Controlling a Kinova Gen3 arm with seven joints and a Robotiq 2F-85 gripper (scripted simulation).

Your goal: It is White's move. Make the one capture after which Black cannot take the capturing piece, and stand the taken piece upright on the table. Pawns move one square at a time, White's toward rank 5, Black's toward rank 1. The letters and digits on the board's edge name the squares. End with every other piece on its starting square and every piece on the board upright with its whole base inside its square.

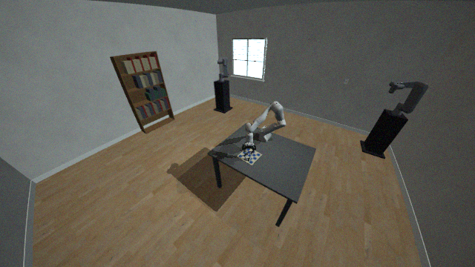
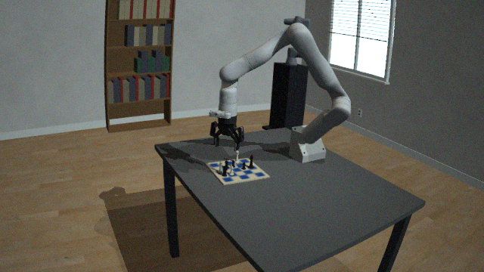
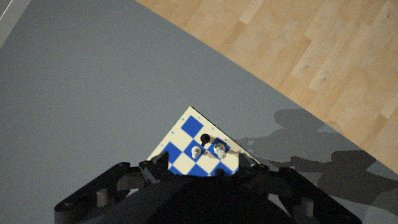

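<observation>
So the chessboard [image 2: 261, 174] is a small cream-and-blue checkered square lying flat on the dark grey worktop [image 2: 310, 204], near the corner closest to the bookshelf [image 2: 110, 75]. It carries a handful of tiny black and white pieces, some of them near the side away from the arm's base. From the exterior view, a tall white piece [image 2: 237, 155] stands upright at the back edge and a black piece [image 2: 251, 162] stands just to its right. The wrist view shows one black piece [image 3: 204, 138] and two white ones [image 3: 195, 152] on neighbouring squares, the rest hidden behind the gripper body. Square labels are too small to read.

The gripper [image 2: 227, 141] hangs above the board's back edge, fingers spread wide apart with nothing between them, not touching any piece.
</observation>
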